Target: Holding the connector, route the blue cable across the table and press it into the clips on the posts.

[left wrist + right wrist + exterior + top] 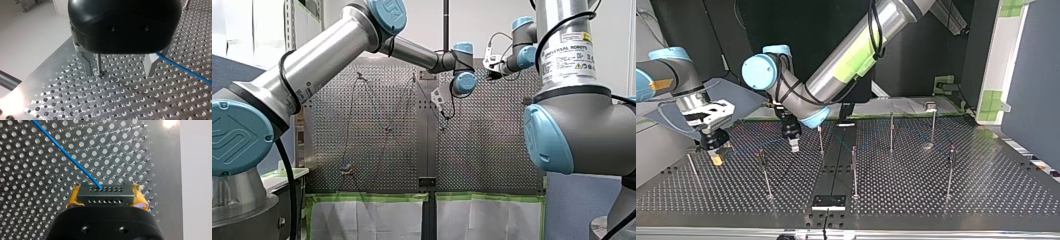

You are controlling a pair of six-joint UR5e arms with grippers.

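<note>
The black connector sits between the yellow pads of my right gripper, which is shut on it just above the perforated table. The blue cable leaves the connector's face and runs away over the holes. In the top view my right gripper hangs low at the left. My left gripper is open, with its metal fingers down near the plate. A thin post stands between them, close to one finger. The blue cable passes just outside the other finger. In the top view my left gripper is near the middle.
Several thin clip posts stand across the table, among them one between the two grippers, one at the centre and one at the top view's right. A black bracket sits at the near edge. The plate's edge lies beside my right gripper.
</note>
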